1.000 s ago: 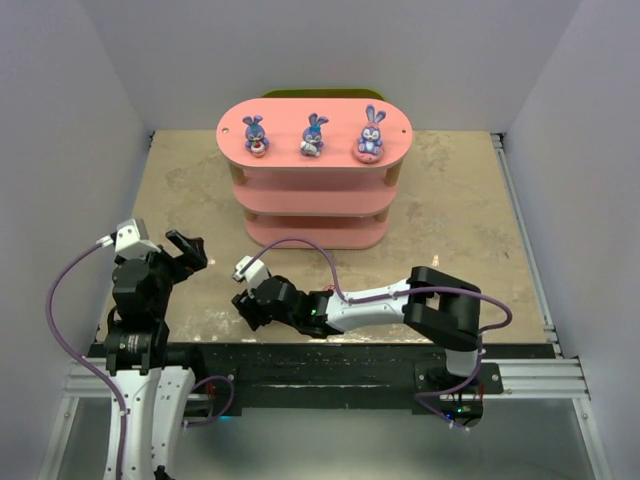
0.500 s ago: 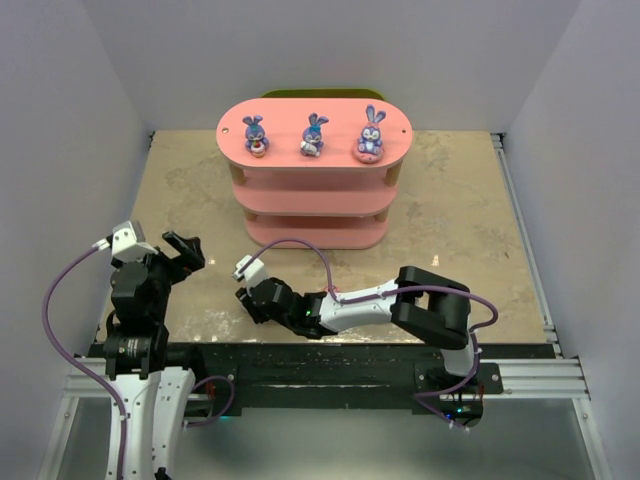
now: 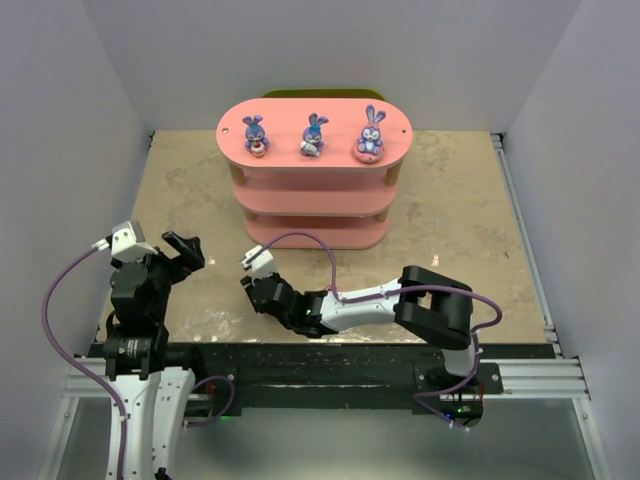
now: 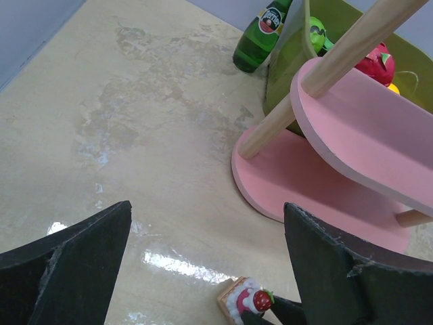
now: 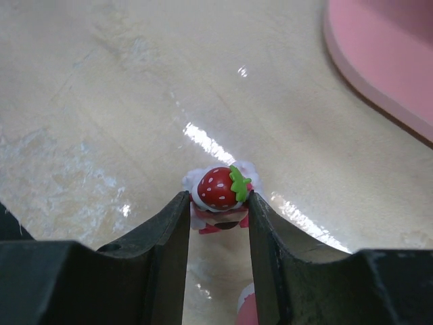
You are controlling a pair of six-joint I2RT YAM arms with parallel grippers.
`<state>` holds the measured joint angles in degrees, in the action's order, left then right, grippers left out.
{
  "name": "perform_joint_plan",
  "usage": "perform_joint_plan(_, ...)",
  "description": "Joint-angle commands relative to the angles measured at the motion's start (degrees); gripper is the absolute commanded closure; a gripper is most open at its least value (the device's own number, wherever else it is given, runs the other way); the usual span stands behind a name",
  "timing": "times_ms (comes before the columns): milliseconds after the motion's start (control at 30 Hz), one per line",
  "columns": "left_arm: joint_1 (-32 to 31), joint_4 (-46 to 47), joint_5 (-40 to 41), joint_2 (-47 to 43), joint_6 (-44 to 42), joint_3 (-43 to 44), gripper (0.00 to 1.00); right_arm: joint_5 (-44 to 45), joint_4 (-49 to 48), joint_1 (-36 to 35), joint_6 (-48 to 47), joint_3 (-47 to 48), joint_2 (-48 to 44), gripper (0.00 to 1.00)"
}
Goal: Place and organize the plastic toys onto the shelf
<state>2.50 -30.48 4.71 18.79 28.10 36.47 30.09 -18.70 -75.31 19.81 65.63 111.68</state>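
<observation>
1. Now, the strawberry-topped toy (image 5: pixel 218 191) is clamped between the right gripper's (image 5: pixel 218 206) fingers (image 5: pixel 166 237), low over the table (image 5: pixel 101 101).
2. The squeeze is best kept steady while it is carried a short way over the table, in front of the shelf (image 3: pixel 300 182); bunnies (image 3: pixel 312 135) occupy the top.
3. The left gripper (image 4: pixel 206 217) is held apart, empty.

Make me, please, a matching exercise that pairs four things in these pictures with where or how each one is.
Things:
1. strawberry toy
2. bunnies
3. green bottle
4. left hand

Place or state:
A. open, holding nothing
B. on the top board of the shelf
C. pinched in the right hand
D. behind the shelf

Pairs: 1-C, 2-B, 3-D, 4-A
</observation>
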Motion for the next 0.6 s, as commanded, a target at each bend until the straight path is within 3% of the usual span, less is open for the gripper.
perform_joint_plan(0, -0.22, 2.53, 0.3, -0.42, 0.47, -0.17, 0.02, 11.12, 0.4, 1.38, 5.4, 3.46, -6.03, 1.0)
perform_joint_plan(567, -0.22, 2.71, -0.23, -0.68, 0.29, -0.26, 0.02, 26.51, 16.41, 12.2, 23.78, -11.83, -21.85, 1.0)
